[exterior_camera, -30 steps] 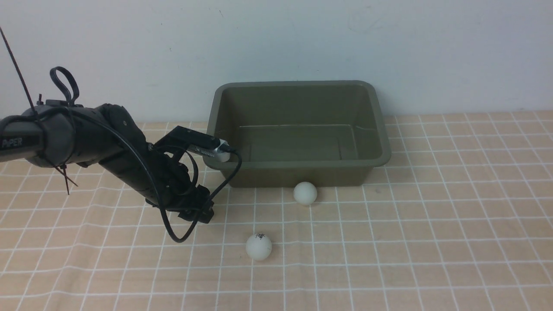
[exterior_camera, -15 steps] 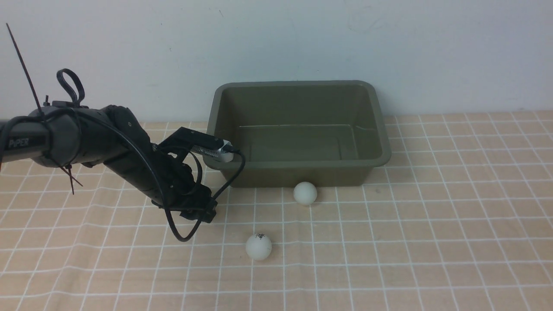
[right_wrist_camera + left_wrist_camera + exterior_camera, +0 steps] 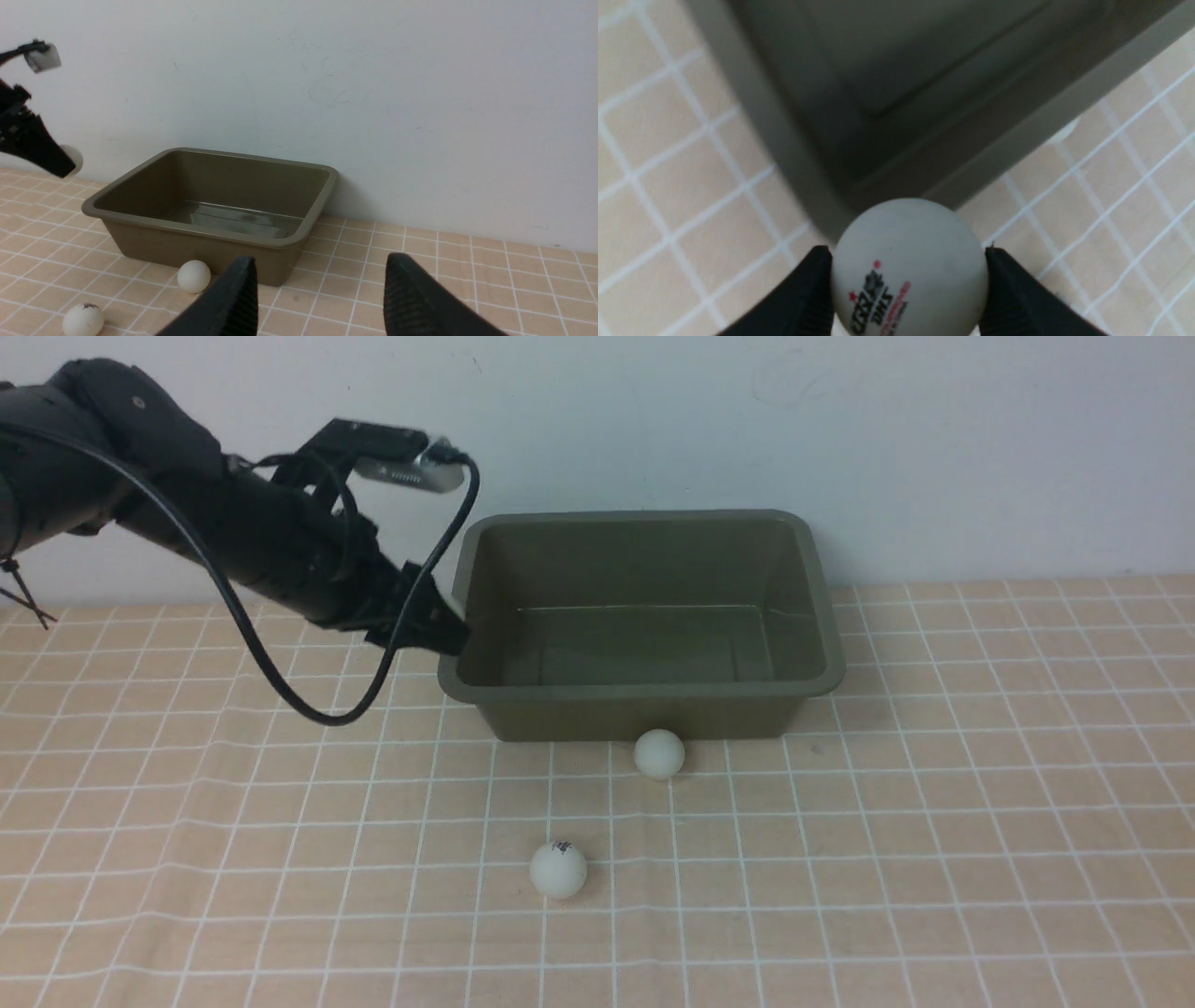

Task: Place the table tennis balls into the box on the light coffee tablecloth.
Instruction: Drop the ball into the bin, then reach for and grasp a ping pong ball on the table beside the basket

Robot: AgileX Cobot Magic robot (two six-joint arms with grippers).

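The left pincer (image 3: 446, 621) clenched a ball (image 3: 909, 266) just left of the box (image 3: 644, 714) rim; the interior lay rightward. The right pincer (image 3: 321, 261) stood released.

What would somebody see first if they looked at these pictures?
The dark olive-green box stands out first, at the far side of the checked tablecloth against the white wall. Then the black left gripper, pinching a printed table tennis ball by the box's left front corner. Two more lie in front of the box: the plain ball close to its front wall, the marked ball nearer the camera.
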